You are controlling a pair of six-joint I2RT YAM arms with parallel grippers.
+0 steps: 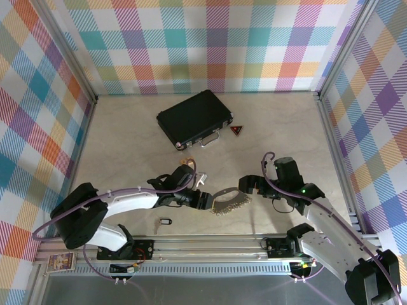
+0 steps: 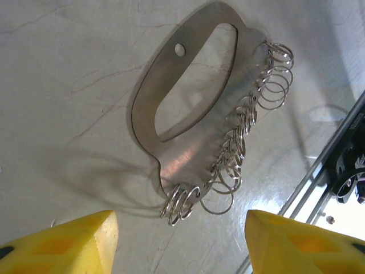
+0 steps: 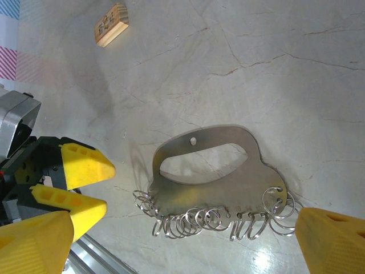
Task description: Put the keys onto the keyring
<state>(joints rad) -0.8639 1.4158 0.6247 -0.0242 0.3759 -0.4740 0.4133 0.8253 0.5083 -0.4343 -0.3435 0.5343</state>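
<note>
Top: keyring (image 1: 229,203) flat on the counter (image 1: 127,140) between left end effector (image 1: 205,201) and right end effector (image 1: 247,187); key (image 1: 166,222) lies apart, nearer the left base. Left wrist: fingers (image 2: 74,240) parted, nothing between, keyring just ahead. Right wrist: fingers (image 3: 333,240) spread wide (nothing held), keyring on the counter ahead.

Silvery keyring (image 2: 182,168) on a pale marbled table (image 1: 121,133) — yellow fingertips (image 2: 74,245), black case (image 1: 194,117), rainbow plaid walls (image 1: 222,44), tan block (image 3: 111,24), and a maybe-red triangle tag (image 1: 237,131).
</note>
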